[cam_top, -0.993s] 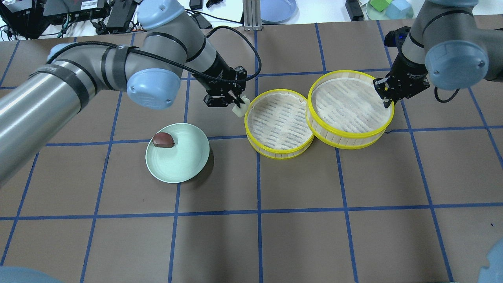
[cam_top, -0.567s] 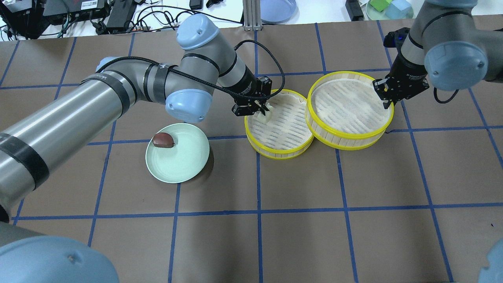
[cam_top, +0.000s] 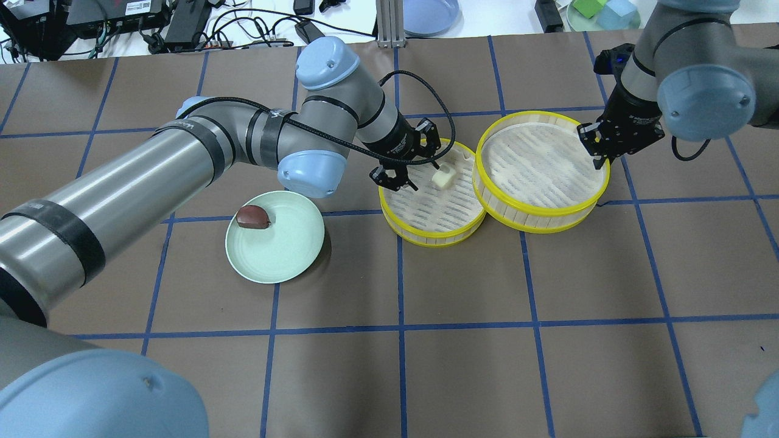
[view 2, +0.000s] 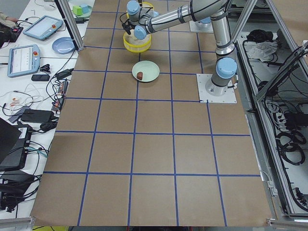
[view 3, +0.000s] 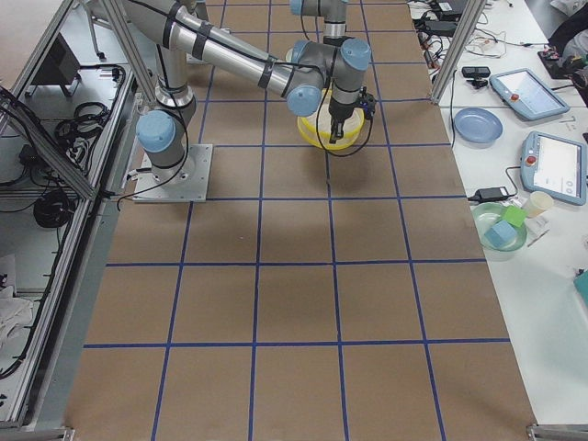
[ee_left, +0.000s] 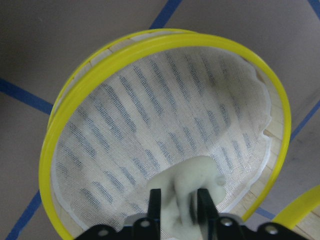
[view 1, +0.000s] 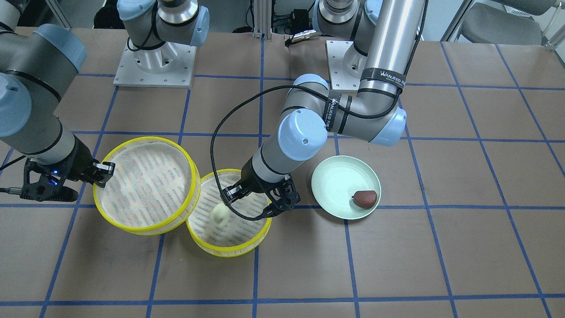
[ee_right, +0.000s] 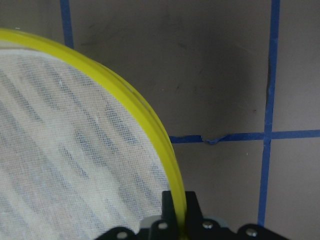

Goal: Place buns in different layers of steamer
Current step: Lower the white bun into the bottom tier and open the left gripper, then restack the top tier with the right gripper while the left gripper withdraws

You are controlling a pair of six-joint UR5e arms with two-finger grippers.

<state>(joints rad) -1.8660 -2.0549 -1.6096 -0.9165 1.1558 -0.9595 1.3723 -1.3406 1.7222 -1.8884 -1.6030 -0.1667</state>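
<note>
Front-facing view: a black band [view 1: 382,73] on my left arm reads WANJEED. My left gripper [cam_top: 421,173] is spread wide over the steamer tray [cam_top: 433,235]. The blocky cream bun [cam_top: 443,177] is falling towards its grey-streaked cloth. My right gripper [cam_top: 599,159] pinches the yellow rim of the other tray [cam_top: 535,213]. The rounded reddish-brown bun [cam_top: 253,216] sits on the green plate [cam_top: 277,264].

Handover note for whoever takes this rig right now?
Left gripper open above the smaller steamer tray; right gripper shut on the rim of the larger steamer tray.
Cream bun is falling into the smaller tray; brown bun sits on the green plate.
Done: cream bun released. Left: brown bun into the larger tray, then likely stack the trays.
</note>
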